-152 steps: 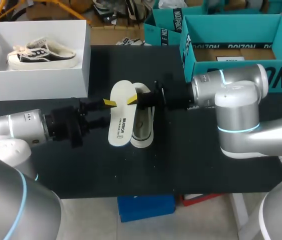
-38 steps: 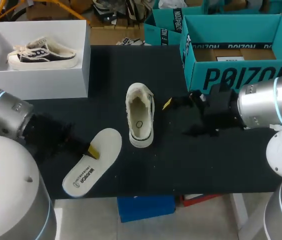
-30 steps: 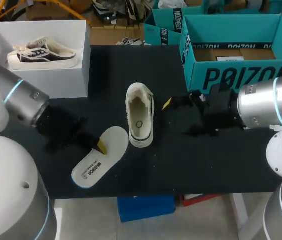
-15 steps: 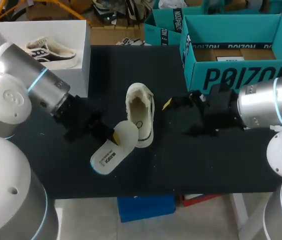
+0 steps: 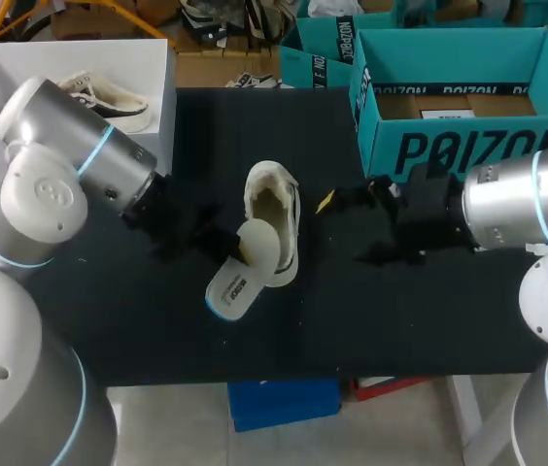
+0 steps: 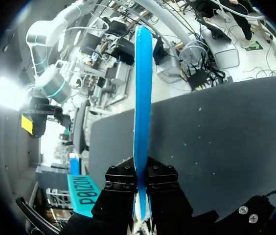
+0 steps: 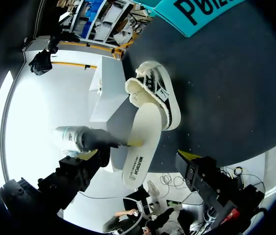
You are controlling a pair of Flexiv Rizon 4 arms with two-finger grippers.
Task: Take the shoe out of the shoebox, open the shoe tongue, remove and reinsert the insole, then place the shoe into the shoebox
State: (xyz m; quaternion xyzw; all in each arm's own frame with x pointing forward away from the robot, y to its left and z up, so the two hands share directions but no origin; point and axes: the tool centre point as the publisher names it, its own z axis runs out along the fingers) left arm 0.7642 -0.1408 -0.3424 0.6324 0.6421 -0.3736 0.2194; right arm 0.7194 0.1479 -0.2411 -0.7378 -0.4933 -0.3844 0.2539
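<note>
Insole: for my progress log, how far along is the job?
Done: the shoe sits on the table with its insole out. In hand: the left gripper, jaws shut on the insole, holds one end over the shoe's opening. Left: seating it, then boxing the shoe.

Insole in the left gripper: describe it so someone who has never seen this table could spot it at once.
Find the middle of the black table, where a fleece-lined shoe lies opening up. The insole overlaps its near end, pinched by the left gripper. It is the only flat cream oval there, edged in blue underneath.
</note>
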